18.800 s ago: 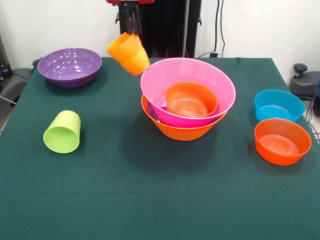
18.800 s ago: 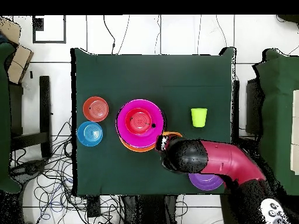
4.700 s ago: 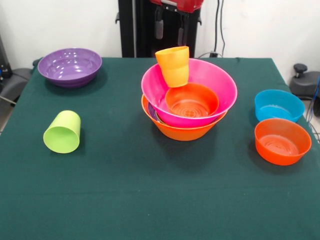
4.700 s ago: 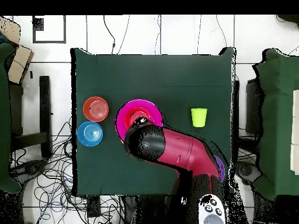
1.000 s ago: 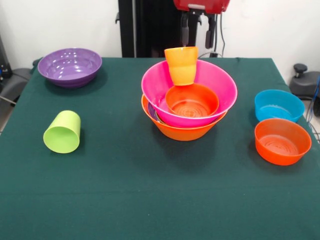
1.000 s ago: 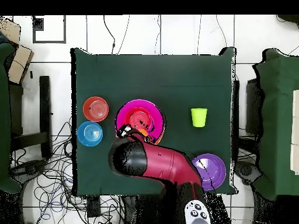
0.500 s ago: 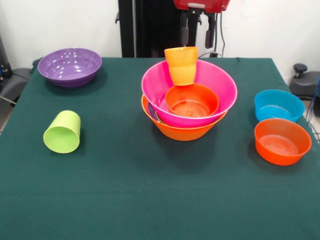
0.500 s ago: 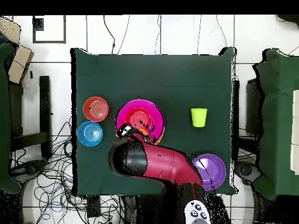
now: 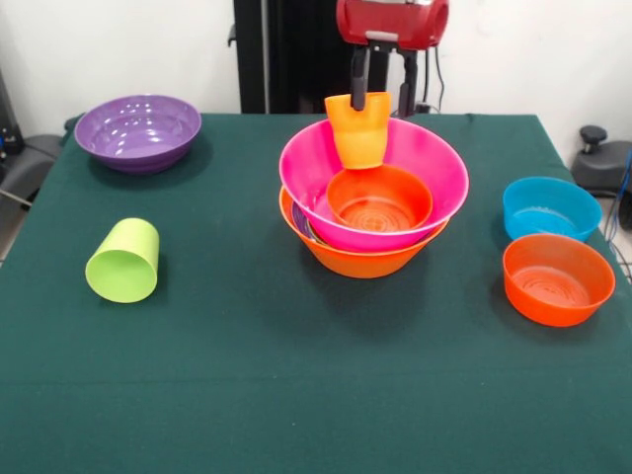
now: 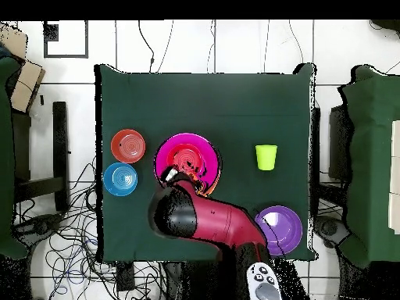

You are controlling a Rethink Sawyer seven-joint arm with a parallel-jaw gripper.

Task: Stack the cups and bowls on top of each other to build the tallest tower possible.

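While the pincer [image 9: 381, 87] hangs over the back of the tower [image 9: 372, 197], its two fingers stand apart, one in front of the orange cup's [image 9: 359, 132] rim and the other just beside the cup. The cup stands upright inside the pink bowl [image 9: 434, 173], leaning on its back wall behind the small red-orange bowl [image 9: 380, 200]. The lime green cup [image 9: 124, 260] lies on its side on the table [image 9: 296, 375], well apart from the tower.
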